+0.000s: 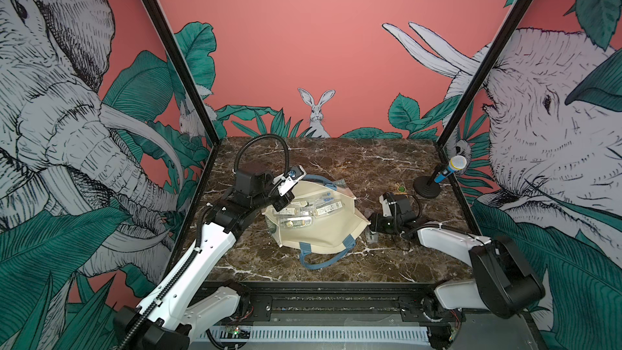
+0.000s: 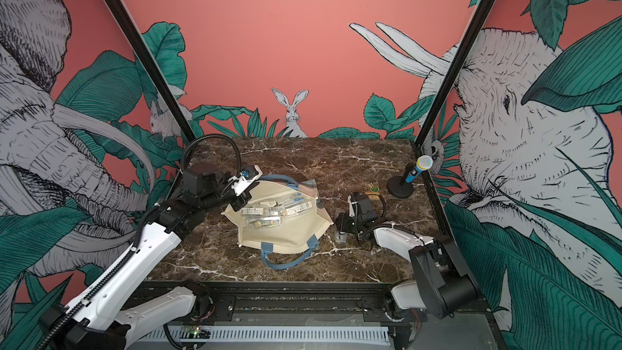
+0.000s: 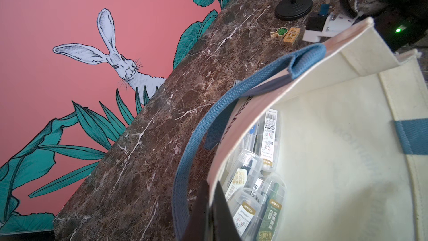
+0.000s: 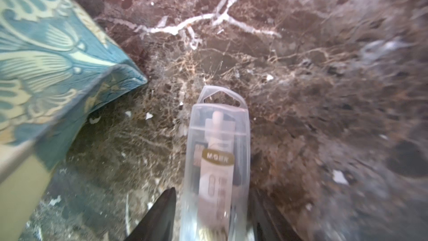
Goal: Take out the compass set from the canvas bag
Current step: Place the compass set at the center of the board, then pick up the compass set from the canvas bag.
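The cream canvas bag [image 1: 319, 237] [image 2: 286, 234] stands upright mid-table, mouth facing up, with blue handles. My left gripper [image 1: 286, 202] [image 3: 211, 181] is shut on the bag's upper rim and holds the mouth open. Several clear compass set cases [image 1: 303, 212] [image 3: 252, 181] lie inside. Right of the bag, my right gripper [image 1: 372, 227] [image 4: 212, 190] is part open around one clear compass set [image 4: 220, 135] [image 1: 371, 235], low over the marble. The bag's teal leaf side [image 4: 46, 54] sits just beside it.
A blue microphone [image 1: 452, 164] stands on a black round base [image 1: 427, 190] at the back right. Small wooden blocks with a green tree [image 1: 401, 190] [image 3: 290, 35] lie near it. The bag's leaf-printed outer side shows at its back. Black frame posts flank the table.
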